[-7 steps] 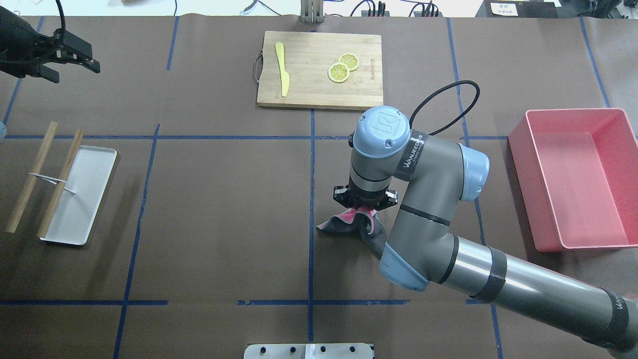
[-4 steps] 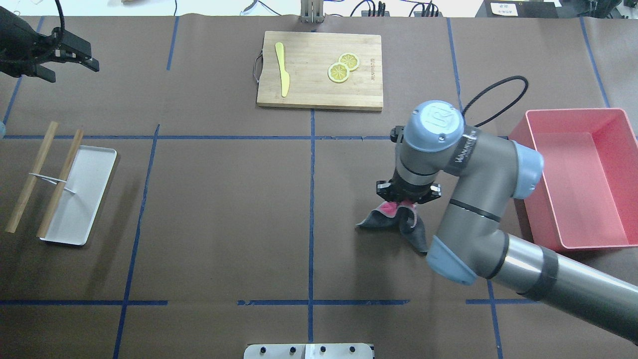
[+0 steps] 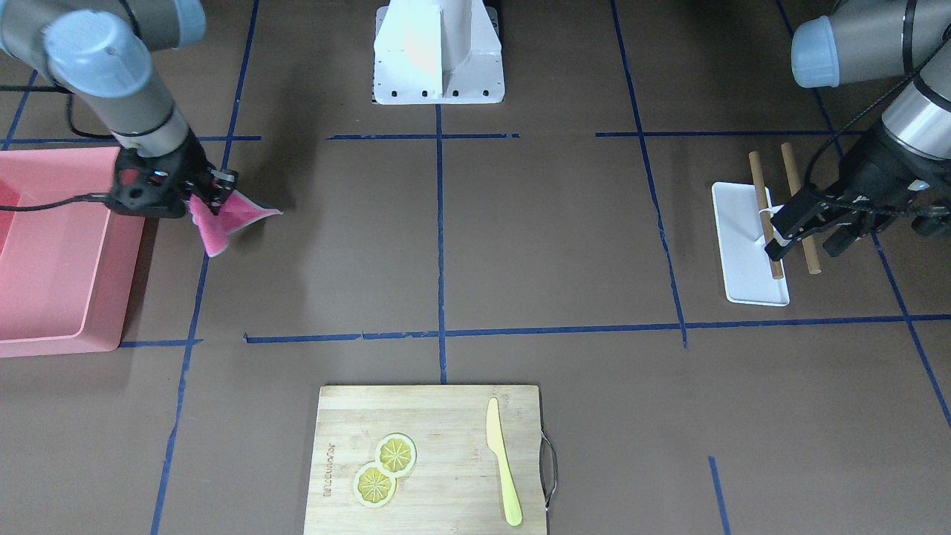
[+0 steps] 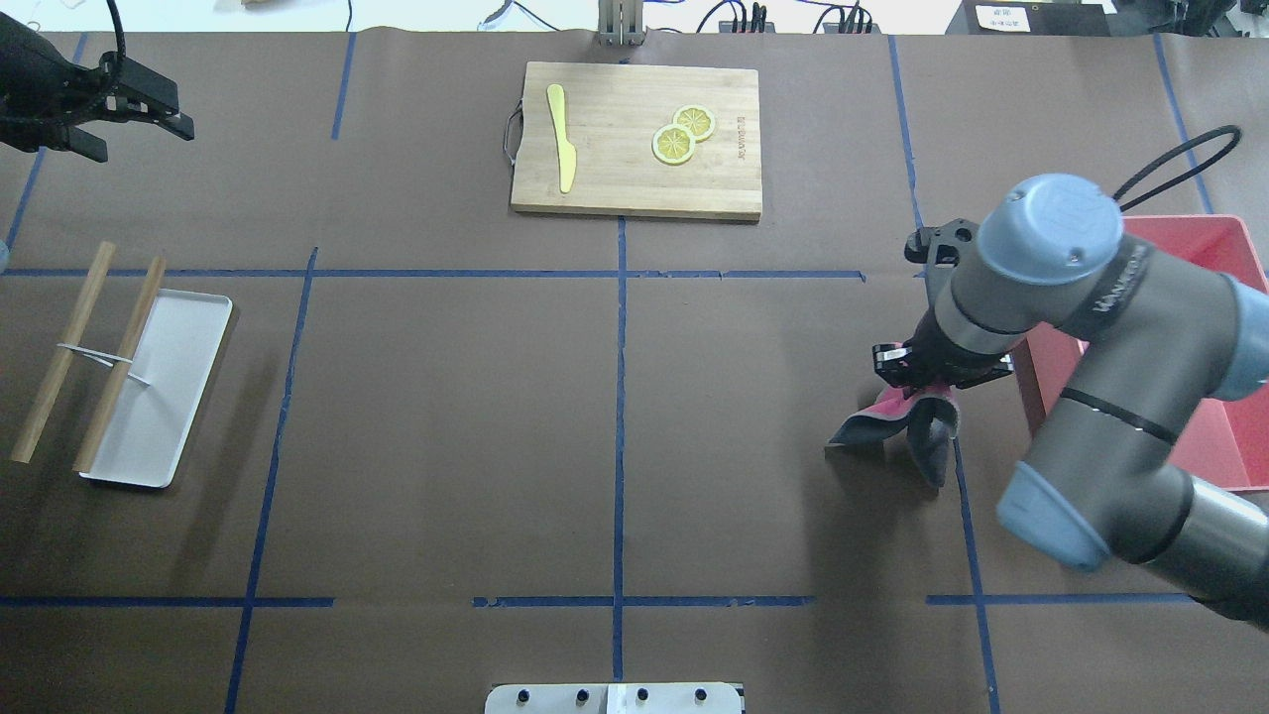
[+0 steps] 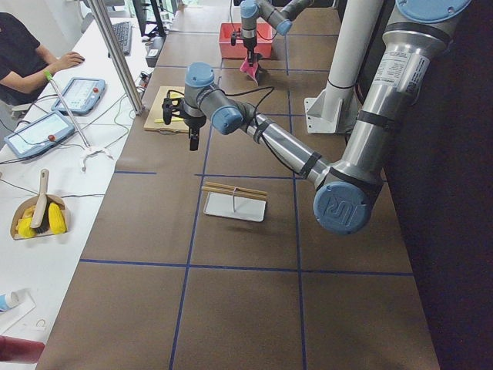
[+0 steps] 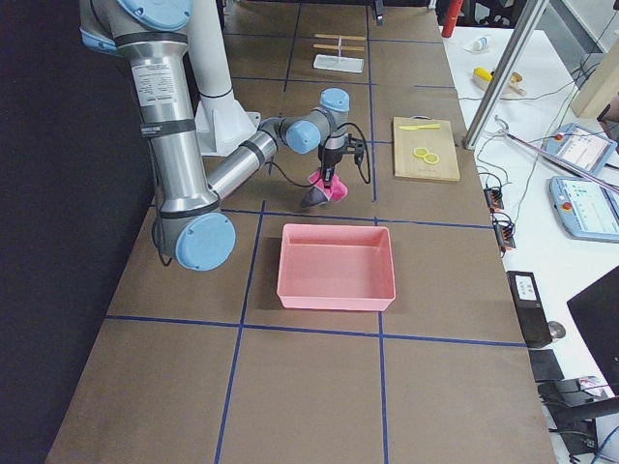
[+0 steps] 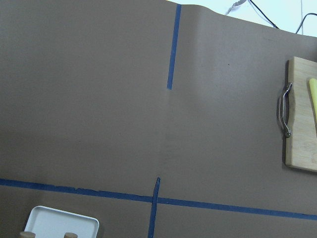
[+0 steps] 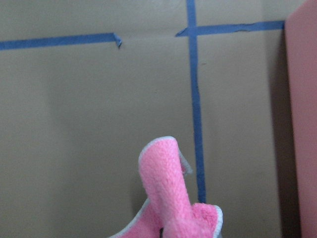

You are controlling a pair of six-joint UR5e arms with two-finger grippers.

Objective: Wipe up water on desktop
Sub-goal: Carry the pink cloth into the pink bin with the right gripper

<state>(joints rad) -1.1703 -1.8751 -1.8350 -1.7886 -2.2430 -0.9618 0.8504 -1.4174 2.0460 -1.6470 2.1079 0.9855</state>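
My right gripper (image 4: 927, 387) is clamped on the pink cloth (image 4: 882, 424)
It hangs just beside the pink bin (image 3: 67, 282); my left gripper (image 4: 147, 146) is wide open.

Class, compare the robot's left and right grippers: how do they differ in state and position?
The right gripper is shut on a pink cloth; the left gripper is open and empty. The right gripper is beside the pink bin; the left gripper is at the table's opposite end. Both are black, two-fingered, above the brown desktop.
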